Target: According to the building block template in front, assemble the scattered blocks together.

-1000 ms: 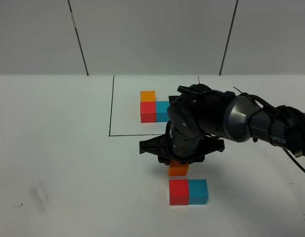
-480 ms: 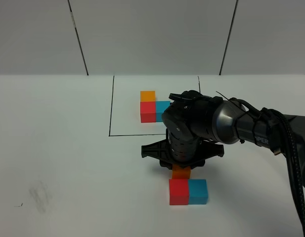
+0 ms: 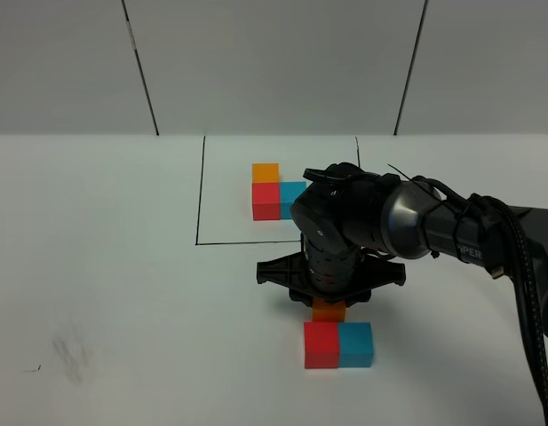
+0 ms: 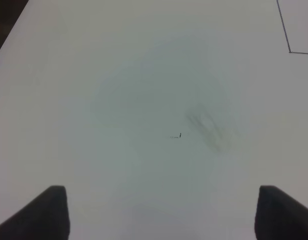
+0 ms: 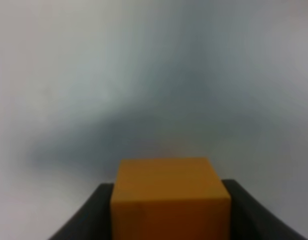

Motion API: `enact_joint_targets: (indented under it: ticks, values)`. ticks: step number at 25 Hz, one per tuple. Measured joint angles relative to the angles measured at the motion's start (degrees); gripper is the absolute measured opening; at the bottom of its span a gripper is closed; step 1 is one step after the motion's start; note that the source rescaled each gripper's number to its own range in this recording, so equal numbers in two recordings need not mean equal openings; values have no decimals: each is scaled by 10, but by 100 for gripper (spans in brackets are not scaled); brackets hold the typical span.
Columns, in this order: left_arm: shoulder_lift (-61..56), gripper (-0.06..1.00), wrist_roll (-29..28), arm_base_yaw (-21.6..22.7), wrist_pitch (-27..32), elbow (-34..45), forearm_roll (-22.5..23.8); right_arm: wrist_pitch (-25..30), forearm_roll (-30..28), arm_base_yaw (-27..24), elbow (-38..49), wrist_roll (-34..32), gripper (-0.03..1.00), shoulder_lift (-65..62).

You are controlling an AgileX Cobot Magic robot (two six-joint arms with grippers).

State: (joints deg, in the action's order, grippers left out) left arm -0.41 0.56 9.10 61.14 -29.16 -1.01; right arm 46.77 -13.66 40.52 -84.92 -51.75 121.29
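A: Seen from above: white table (image 3: 114, 293) with a thin black drawn rectangle. Inside the frame, the building block template (image 3: 275, 194) — orange cube behind red, cyan-blue to the red one's right, joined in an L.

B: And the scattered blocks?

A: Nearer the camera, outside the frame: red cube (image 3: 321, 345) and cyan-blue cube (image 3: 355, 344) side by side, touching. Just behind the red one, the orange cube (image 3: 328, 311), mostly hidden under the right gripper (image 3: 329, 306).

B: Clamped or let go?

A: Clenched on the orange cube, going by the wrist view: orange block (image 5: 169, 197) filling the gap, dark fingers (image 5: 94, 215) pressed against both side faces. Touching the red cube or a hair short — hard to say. Resting on the table or held just above it — also unclear.

B: Left side?

A: Left gripper (image 4: 158, 212) spread wide over bare table, nothing between the fingertips, only a faint smudge (image 4: 208, 127) beyond.

B: Handling?

A: Probably light, rigid, matte — little risk of slipping or crushing. Best held on two opposite flat side faces, square on, leaving free the face meant to meet the red cube. Likely easy to nudge the seated pair out of line.
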Motion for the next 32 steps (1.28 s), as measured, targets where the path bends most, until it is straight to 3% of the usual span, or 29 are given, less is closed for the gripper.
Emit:
enact_joint_targets:
  ticks: [7,32]
  values:
    - [0,99,0,0,0,0,0,-21,21,0,0,17,24,4]
    - [0,99,0,0,0,0,0,-10,36,0,-6,56,24,26]
